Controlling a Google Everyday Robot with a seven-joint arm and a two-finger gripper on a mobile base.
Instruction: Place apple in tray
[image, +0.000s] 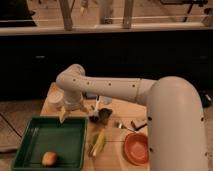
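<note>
Fingers of the gripper: open; positioned above the tray's far rim. The apple rests inside the tray, near-left. Firm, light, smooth; grip across its widest part.

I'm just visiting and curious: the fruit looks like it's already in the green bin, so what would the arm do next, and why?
Probably draw back. The apple already lies inside the tray, near its front edge, and the gripper hangs over the tray's far rim, well apart from the apple. Nothing seems left to carry.
</note>
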